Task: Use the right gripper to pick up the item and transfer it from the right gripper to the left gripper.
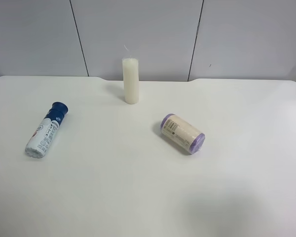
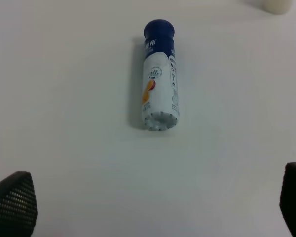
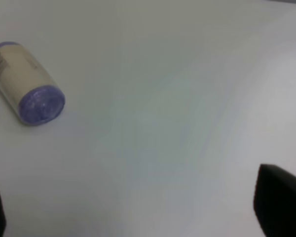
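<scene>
The item, a slim bottle (image 1: 47,131) with a dark blue cap and white lower body, lies on its side on the white table (image 1: 138,197) at the exterior high view's left. It also shows in the left wrist view (image 2: 159,74), lying ahead of my left gripper (image 2: 153,210), which is open and empty with its fingertips (image 2: 12,202) far apart. My right gripper (image 3: 138,217) is open and empty above bare table, with only its fingertips (image 3: 281,205) showing. The bottle is not in the right wrist view. Neither arm shows in the exterior high view.
A white candle (image 1: 130,80) stands upright at the table's back middle; its base shows in the left wrist view (image 2: 278,5). A cream roll with purple ends (image 1: 182,133) lies on its side right of centre and shows in the right wrist view (image 3: 27,81).
</scene>
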Controlling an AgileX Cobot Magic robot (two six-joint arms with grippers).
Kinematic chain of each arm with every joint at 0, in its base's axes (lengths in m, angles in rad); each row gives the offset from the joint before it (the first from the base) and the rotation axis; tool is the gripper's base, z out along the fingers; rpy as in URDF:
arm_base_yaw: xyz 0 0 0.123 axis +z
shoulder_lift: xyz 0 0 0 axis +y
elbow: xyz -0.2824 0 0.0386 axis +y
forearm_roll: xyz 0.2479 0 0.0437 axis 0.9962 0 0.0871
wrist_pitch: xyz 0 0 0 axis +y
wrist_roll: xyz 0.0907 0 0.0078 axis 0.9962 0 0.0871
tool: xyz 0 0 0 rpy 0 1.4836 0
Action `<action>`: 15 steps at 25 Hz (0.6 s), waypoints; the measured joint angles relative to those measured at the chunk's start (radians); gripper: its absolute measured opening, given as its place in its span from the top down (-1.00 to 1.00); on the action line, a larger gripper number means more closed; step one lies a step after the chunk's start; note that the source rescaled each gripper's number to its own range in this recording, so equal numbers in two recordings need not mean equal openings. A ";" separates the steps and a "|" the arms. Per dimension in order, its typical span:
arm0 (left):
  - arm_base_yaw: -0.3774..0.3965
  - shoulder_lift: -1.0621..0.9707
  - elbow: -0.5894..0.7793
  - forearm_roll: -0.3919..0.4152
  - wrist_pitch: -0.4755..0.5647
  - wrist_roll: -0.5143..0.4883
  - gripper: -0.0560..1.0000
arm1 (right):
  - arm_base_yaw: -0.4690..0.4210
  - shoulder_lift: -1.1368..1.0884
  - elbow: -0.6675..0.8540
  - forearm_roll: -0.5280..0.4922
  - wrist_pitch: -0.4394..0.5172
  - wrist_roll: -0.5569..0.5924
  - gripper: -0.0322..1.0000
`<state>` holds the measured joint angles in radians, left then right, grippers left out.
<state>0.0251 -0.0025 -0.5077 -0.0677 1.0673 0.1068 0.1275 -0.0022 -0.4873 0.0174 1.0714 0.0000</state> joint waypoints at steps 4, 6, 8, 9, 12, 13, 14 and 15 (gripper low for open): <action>0.000 0.000 0.000 0.000 -0.002 0.000 -0.99 | 0.000 0.000 0.000 0.000 0.000 0.000 -0.97; 0.000 0.000 0.000 0.000 -0.003 0.000 -0.99 | 0.000 0.000 0.000 0.000 0.000 0.000 -0.97; 0.000 0.000 0.000 0.000 -0.003 0.000 -0.99 | 0.000 0.000 0.000 0.000 0.000 0.000 -0.97; 0.000 0.000 0.000 0.000 -0.003 0.000 -0.99 | 0.000 0.000 0.000 0.000 0.000 0.000 -0.97; 0.000 0.000 0.000 0.000 -0.003 0.000 -1.00 | 0.000 0.000 0.000 0.000 0.000 0.000 -0.97; 0.000 0.000 0.000 0.000 -0.003 0.000 -1.00 | 0.000 0.000 0.000 0.000 0.000 0.000 -0.97; 0.000 0.000 0.000 0.000 -0.003 0.000 -1.00 | 0.000 0.000 0.000 0.000 0.000 0.000 -0.97; 0.000 0.000 0.000 0.000 -0.003 0.000 -1.00 | 0.000 0.000 0.000 0.000 0.000 0.000 -0.97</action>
<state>0.0251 -0.0025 -0.5077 -0.0677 1.0643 0.1068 0.1275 -0.0022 -0.4873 0.0174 1.0714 0.0000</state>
